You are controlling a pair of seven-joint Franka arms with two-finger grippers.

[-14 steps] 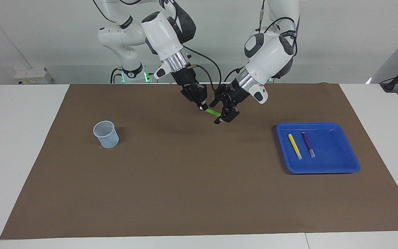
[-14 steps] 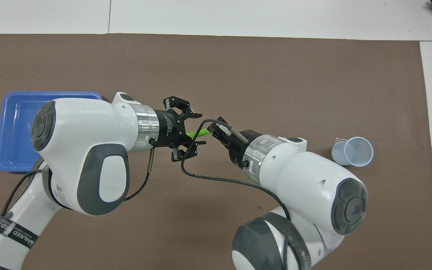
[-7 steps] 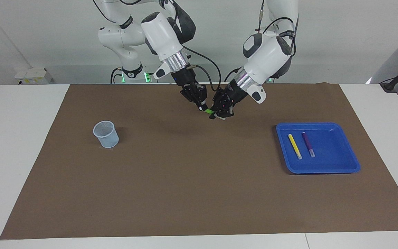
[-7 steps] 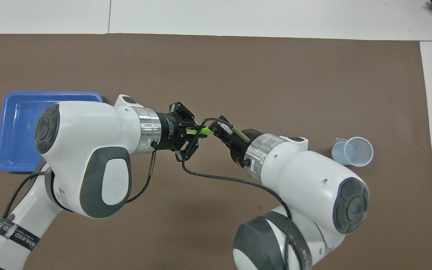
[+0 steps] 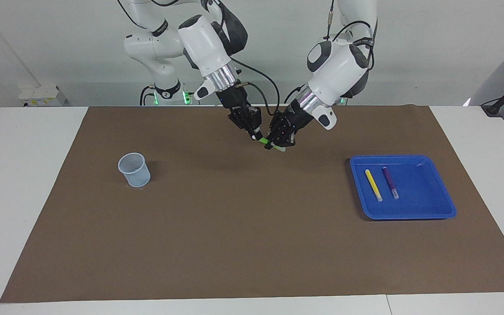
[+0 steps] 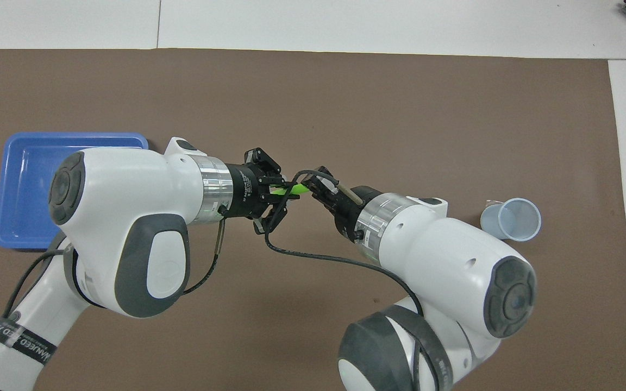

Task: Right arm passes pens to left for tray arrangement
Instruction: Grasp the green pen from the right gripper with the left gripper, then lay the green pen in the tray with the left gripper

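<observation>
While the left gripper (image 5: 274, 144) is clenching the green pen (image 5: 264, 141) in mid-air, well apart from the tray (image 5: 442, 209), the right gripper (image 5: 254, 134) is seemingly gripping its other end; light, stiff and slick, it is best pinched mid-barrel.

White table (image 5: 24, 183) w/ brown mat (image 5: 234, 236); on mat: blue tray (image 5: 446, 205) & pale mesh cup (image 5: 134, 170).

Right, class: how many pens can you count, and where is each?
3. The yellow pen and purple pen lie in the tray. The green pen is between the left gripper and right gripper.
</observation>
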